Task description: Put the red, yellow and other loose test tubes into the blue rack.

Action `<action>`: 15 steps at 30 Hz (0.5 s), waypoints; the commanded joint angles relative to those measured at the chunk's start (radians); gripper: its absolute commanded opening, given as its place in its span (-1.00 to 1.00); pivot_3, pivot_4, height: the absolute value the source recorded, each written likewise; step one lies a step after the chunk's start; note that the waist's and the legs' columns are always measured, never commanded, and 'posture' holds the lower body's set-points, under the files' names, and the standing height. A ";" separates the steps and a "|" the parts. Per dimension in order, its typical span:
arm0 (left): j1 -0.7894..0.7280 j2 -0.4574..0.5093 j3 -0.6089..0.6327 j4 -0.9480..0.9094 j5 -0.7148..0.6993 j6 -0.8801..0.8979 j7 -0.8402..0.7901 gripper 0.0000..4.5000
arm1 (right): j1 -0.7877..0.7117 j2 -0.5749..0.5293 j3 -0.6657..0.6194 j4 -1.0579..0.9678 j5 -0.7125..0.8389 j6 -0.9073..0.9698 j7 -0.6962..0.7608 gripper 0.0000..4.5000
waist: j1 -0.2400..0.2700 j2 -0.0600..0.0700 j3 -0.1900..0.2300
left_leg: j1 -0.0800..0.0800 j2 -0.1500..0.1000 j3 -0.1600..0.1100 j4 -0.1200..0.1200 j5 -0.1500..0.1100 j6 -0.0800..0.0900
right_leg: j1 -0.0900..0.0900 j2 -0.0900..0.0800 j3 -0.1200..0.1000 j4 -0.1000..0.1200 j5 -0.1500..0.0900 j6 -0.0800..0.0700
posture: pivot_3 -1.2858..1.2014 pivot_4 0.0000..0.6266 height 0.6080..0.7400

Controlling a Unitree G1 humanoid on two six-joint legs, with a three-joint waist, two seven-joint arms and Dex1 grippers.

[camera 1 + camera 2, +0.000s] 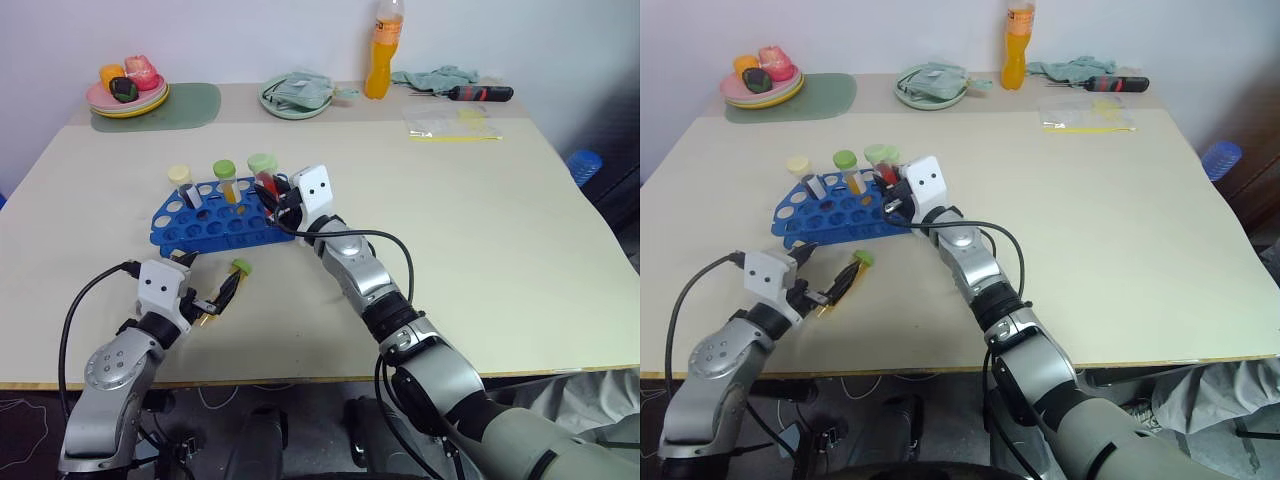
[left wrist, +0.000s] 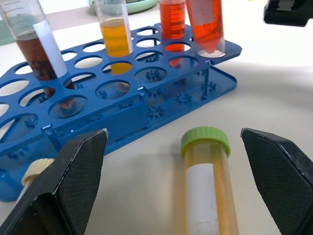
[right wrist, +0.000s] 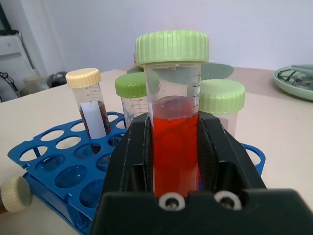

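Left eye view: my right tool [image 1: 281,203] sits just left of centre, over the right end of the blue rack [image 1: 200,228], its fingers clamped on a red-filled tube [image 1: 266,183] with a green cap. Two more tubes stand in the rack to the left: one with a cream cap [image 1: 180,178] and one with a green cap and yellow liquid [image 1: 225,178]. My left tool [image 1: 213,298] is at lower left with its fingers spread wide, and a green-capped yellow tube [image 1: 236,272] lies loose on the desk [image 1: 480,250] between them, just below the rack. Along the top edge of the frame I see a plate of toy food [image 1: 128,92], a green dish with a cloth [image 1: 296,95], an orange drink bottle [image 1: 383,50] and a screwdriver [image 1: 482,93].

Left wrist view: my two black fingers [image 2: 73,181] stand far apart at the lower corners. The lying yellow tube [image 2: 208,186] is in the lower middle, its cap toward the rack [image 2: 161,98], touching neither finger. A cream cap [image 2: 36,171] of another lying tube peeks in at lower left, beside the rack's near edge.

Right wrist view: my fingers [image 3: 134,152] press both sides of the red tube [image 3: 173,122], which stands upright in the centre. Behind it, in the rack [image 3: 54,166], are the cream-capped dark tube [image 3: 88,103] at left and two green-capped ones. A cream-capped tube end [image 3: 13,193] lies at lower left.
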 commanded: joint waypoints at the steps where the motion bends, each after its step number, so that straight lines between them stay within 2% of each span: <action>1: 0.002 0.005 0.003 -0.050 -0.015 0.005 -0.005 1.00 | -0.029 0.058 -0.034 0.033 -0.002 -0.054 -0.003 -0.67 | 0.000 0.000 0.000 | 0.000 0.000 0.000 0.000 0.000 0.000 | 0.000 0.000 0.000 0.000 0.000 0.000 | 0.03 -0.52 1.00; 10: 0.007 0.010 0.009 -0.069 -0.018 0.021 -0.009 1.00 | 0.002 0.069 -0.030 0.088 -0.001 -0.148 0.036 -0.67 | -0.001 0.000 0.000 | 0.001 0.000 0.000 0.000 0.000 0.000 | 0.000 0.000 0.000 0.001 0.000 0.000 | 0.03 -0.52 1.00; 15: -0.004 0.019 0.012 -0.084 -0.027 0.073 0.000 1.00 | 0.008 0.069 -0.041 0.056 0.011 -0.177 0.066 0.43 | -0.001 0.000 0.000 | 0.001 0.000 0.000 0.000 0.000 0.000 | 0.000 0.000 0.000 0.001 0.000 0.000 | 0.03 -0.52 1.00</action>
